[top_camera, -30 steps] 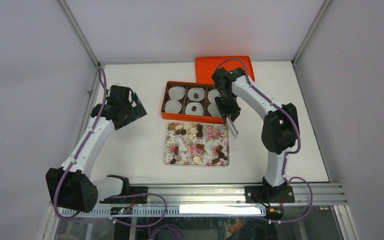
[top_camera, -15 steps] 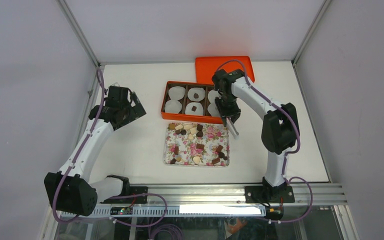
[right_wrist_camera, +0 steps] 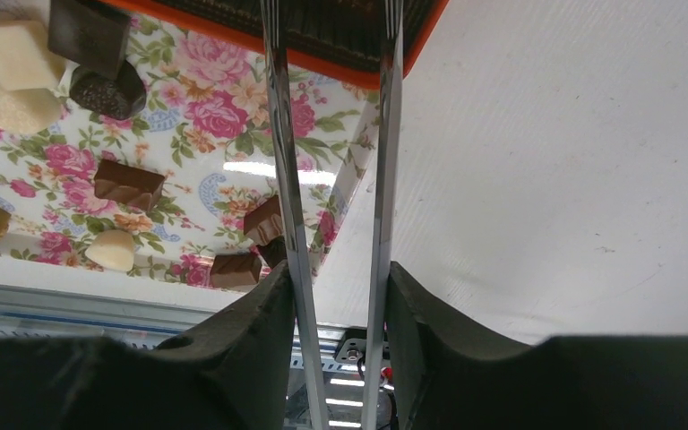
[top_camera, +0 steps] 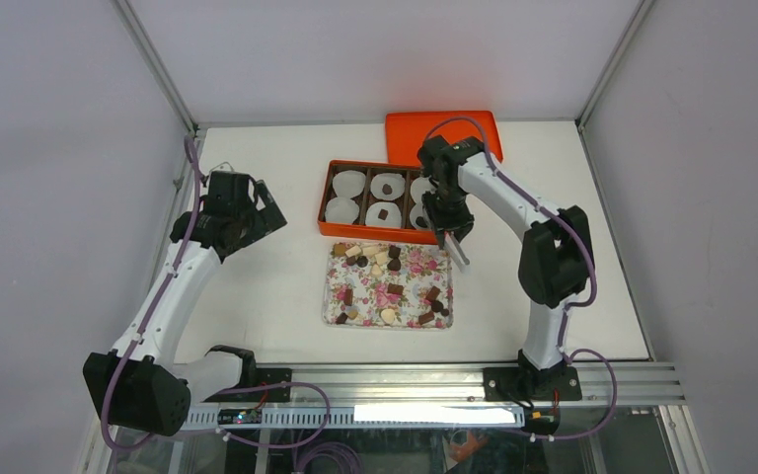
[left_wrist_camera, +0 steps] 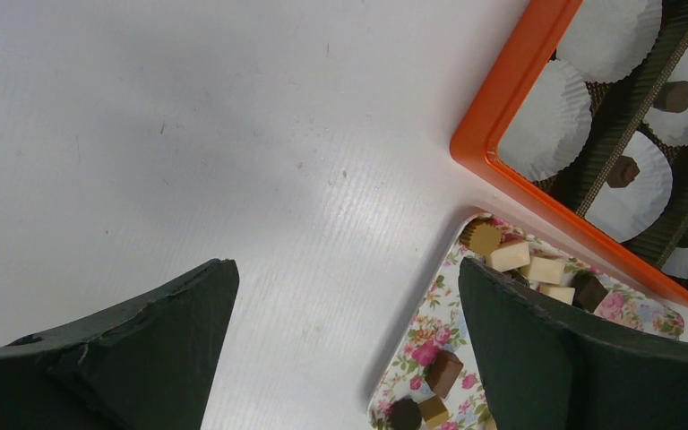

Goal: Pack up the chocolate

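Several small chocolates [top_camera: 395, 289], dark brown, tan and cream, lie on a flower-print tray [top_camera: 410, 265]. The orange box [top_camera: 328, 197] behind it holds white paper cups [top_camera: 347, 184]; some cups hold a dark piece [top_camera: 387, 186]. My right gripper [top_camera: 451, 229] is shut on metal tongs [top_camera: 458, 254] over the tray's far right corner. In the right wrist view the tongs [right_wrist_camera: 288, 179] have their arms apart with nothing between them, their tips over the orange box. My left gripper [top_camera: 257, 212] is open and empty above bare table left of the box; it also shows in the left wrist view [left_wrist_camera: 345, 278].
The orange lid [top_camera: 444, 133] lies behind the box at the back. The left wrist view shows the box's near corner [left_wrist_camera: 475, 148], its paper cups [left_wrist_camera: 546, 116] and the tray's end with chocolates [left_wrist_camera: 443, 372]. A metal rail [top_camera: 434, 380] runs along the near edge.
My left arm has risen a little. My right gripper with the tongs has edged slightly back toward the box.
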Robot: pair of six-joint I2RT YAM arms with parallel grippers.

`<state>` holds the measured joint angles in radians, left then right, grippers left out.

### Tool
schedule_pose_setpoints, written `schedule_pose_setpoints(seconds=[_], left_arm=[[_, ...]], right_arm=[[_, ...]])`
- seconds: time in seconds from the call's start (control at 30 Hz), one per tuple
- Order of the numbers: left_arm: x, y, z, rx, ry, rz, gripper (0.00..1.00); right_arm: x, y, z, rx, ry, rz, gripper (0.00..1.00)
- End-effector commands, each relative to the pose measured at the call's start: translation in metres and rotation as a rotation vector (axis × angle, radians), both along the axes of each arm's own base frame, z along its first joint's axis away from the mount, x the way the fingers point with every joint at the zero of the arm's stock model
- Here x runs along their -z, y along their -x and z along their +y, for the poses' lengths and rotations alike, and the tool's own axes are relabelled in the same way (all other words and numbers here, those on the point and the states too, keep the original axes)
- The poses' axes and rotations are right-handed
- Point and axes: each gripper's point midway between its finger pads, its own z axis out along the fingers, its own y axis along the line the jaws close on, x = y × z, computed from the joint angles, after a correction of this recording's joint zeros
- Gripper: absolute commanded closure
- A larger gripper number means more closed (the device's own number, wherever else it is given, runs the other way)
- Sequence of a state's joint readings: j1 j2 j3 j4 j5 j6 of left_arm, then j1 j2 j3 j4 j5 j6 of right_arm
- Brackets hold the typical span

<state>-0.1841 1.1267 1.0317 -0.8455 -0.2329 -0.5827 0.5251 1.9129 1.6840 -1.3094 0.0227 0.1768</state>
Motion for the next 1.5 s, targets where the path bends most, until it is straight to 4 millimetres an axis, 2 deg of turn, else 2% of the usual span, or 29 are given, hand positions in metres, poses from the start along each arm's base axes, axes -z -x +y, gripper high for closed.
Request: schedule_pose_setpoints(seconds=[0.0,0.1,0.23,0.33,0.5,0.6,0.77,1.03,1.2,1.47], left_arm=[[-0.013,-0.003,-0.004,0.024,0.010,-0.058,0.01],[-0.013,-0.004,-0.004,0.026,0.011,-0.058,0.01],[-0.013,-0.004,-0.004,0.029,0.007,-0.057,0.01],[-0.012,-0.003,-0.003,0.030,0.003,-0.056,0.01],[-0.005,-0.004,-0.004,0.036,0.000,-0.036,0.01],[-0.003,-0.003,-0.006,0.038,0.009,-0.031,0.01],[-0.006,-0.001,-0.005,0.039,0.006,-0.043,0.01],[-0.010,0.001,-0.002,0.039,-0.004,-0.058,0.01],[-0.012,0.001,-0.005,0.047,0.008,-0.060,0.01],[-0.010,0.003,-0.006,0.047,0.019,-0.051,0.01]], right_arm=[[-0.051,0.007,0.006,-0.022,-0.070,-0.140,0.61],[-0.066,0.023,0.010,-0.047,-0.083,-0.159,0.61],[-0.070,0.057,0.009,-0.074,-0.073,-0.127,0.61],[-0.062,0.091,0.007,-0.087,-0.066,-0.067,0.61],[-0.034,0.153,0.029,-0.151,-0.127,0.070,0.61],[-0.018,0.171,0.031,-0.224,-0.098,0.084,0.60],[-0.003,0.176,0.030,-0.312,-0.031,0.100,0.59],[0.007,0.160,0.039,-0.378,0.027,0.075,0.58],[0.011,0.146,0.044,-0.410,0.058,0.044,0.53],[0.018,0.139,0.053,-0.442,0.066,0.056,0.53]])
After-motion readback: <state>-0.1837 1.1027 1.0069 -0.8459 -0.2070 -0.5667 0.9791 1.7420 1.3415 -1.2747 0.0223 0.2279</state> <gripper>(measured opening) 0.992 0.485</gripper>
